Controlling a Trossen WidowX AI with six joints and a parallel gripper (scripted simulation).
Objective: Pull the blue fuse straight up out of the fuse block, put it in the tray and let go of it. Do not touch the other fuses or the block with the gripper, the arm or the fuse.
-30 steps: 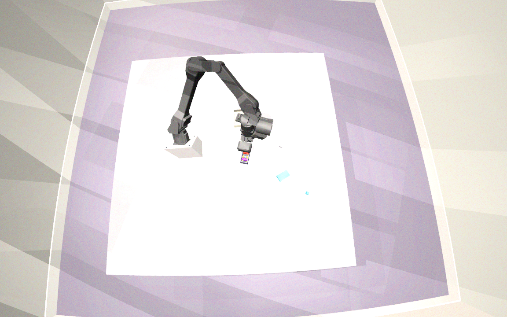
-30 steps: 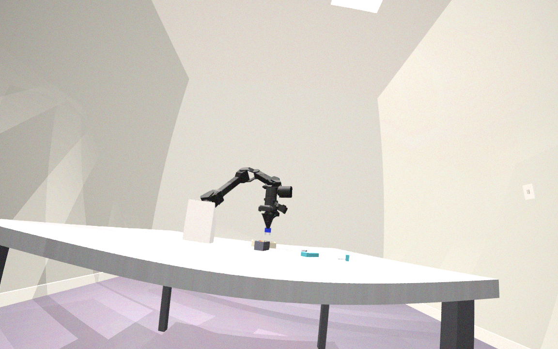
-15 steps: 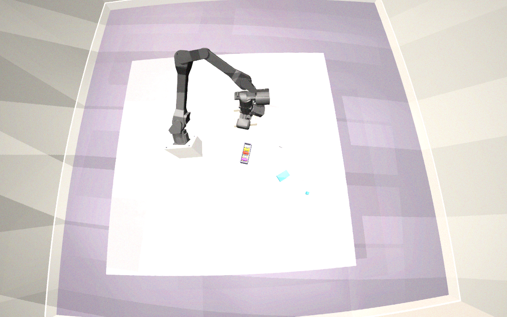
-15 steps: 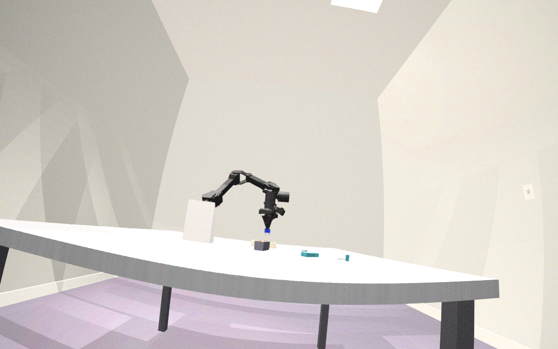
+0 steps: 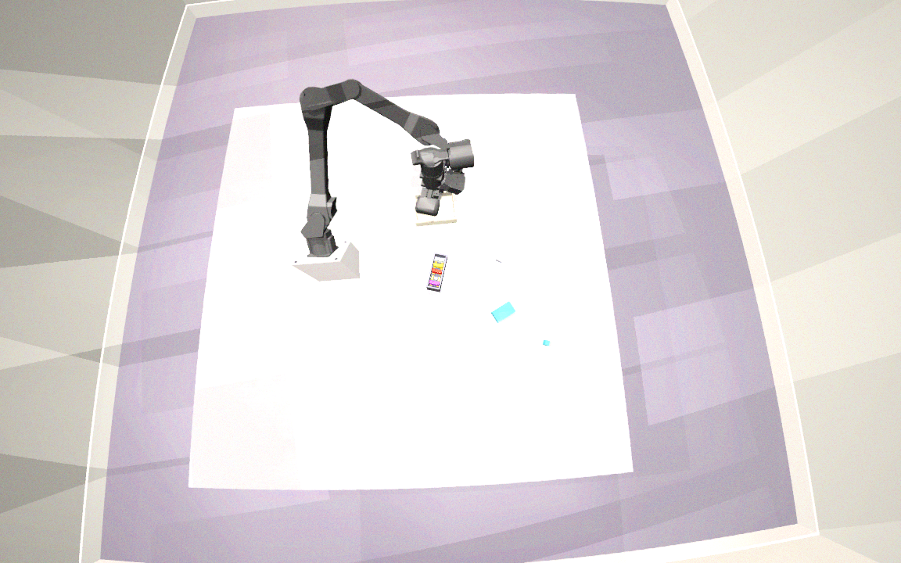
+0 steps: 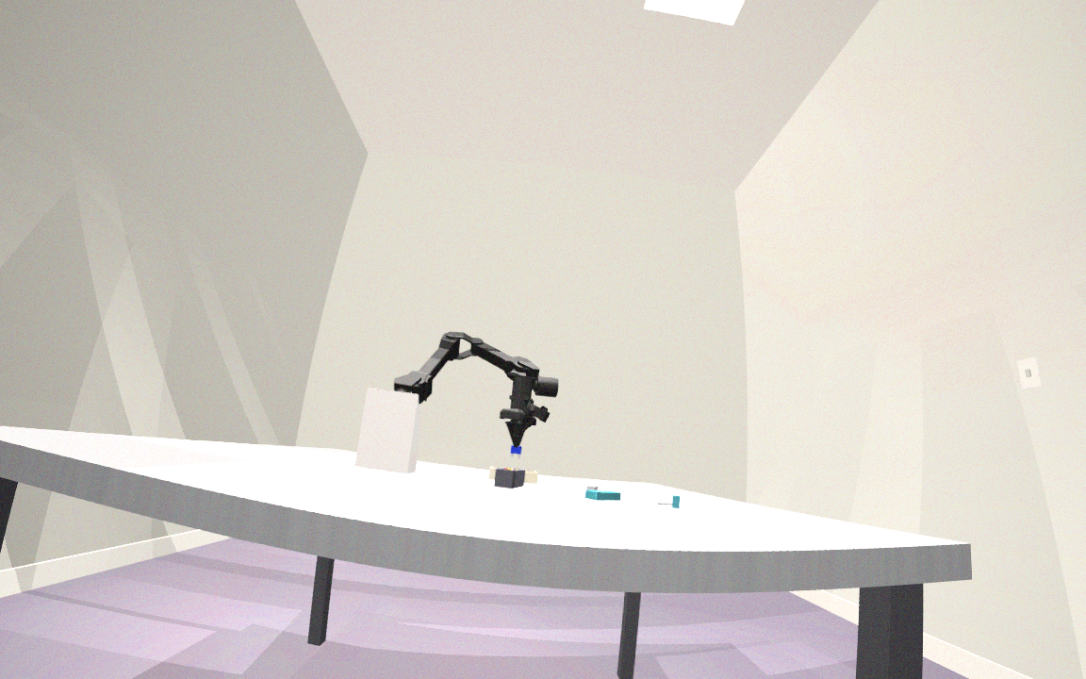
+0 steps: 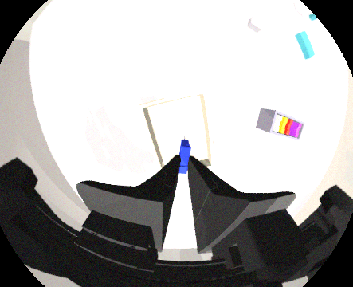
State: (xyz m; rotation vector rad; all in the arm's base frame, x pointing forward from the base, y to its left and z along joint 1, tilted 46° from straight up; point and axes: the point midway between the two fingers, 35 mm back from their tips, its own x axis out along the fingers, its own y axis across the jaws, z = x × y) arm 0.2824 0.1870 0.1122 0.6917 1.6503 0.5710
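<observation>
The blue fuse [image 7: 185, 155] is pinched upright between the tips of the gripper [image 7: 185, 164], whose jaws stand nearly closed on it, its blue body showing below the fingertips. In the exterior view the blue fuse [image 6: 516, 451] hangs at the gripper's point, in the air above the tabletop [image 6: 293, 498] and touching nothing else.

Taking the tray [image 7: 178, 127] as the landmark: the fuse is held over it, above its near right part in the wrist view, not yet down inside. From the top, the gripper [image 5: 428, 203] covers much of the tray [image 5: 437, 220].

The fuse block [image 7: 280, 124], with yellow, red and magenta fuses left in it, lies well apart to the right of the tray in the wrist view. Farther from the tray than the block, a cyan block [image 5: 503, 312] and a small cyan piece [image 5: 545, 342] lie on the tabletop.
</observation>
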